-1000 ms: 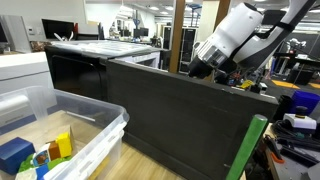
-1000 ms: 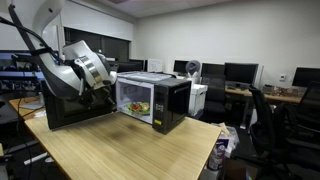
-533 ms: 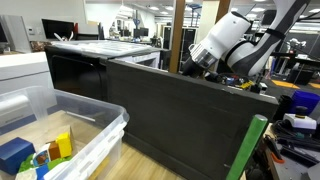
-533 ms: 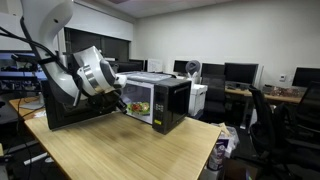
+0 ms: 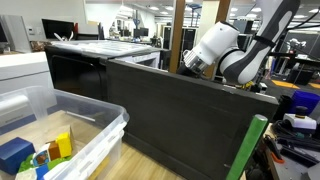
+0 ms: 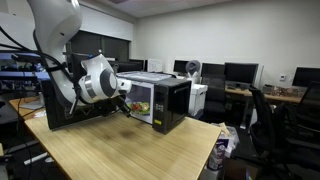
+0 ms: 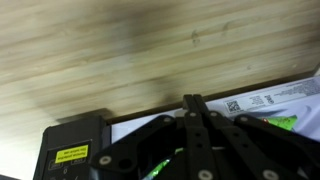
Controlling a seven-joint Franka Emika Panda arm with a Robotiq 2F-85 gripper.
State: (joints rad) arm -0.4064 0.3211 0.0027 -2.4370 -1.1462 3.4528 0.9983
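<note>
One wooden table (image 6: 120,150) carries a black microwave (image 6: 165,100), with bare top in front. Its door (image 6: 70,108) stands swung wide: likely rigid, light on its hinge, best pushed near the free edge. The gripper (image 6: 122,102), jaws pressed together and empty, hovers between door and microwave front.

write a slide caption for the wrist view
Shut black two-finger gripper in front of the microwave's open white interior with a green item inside, its black yellow-stickered panel beside it, light wooden tabletop beyond.
</note>
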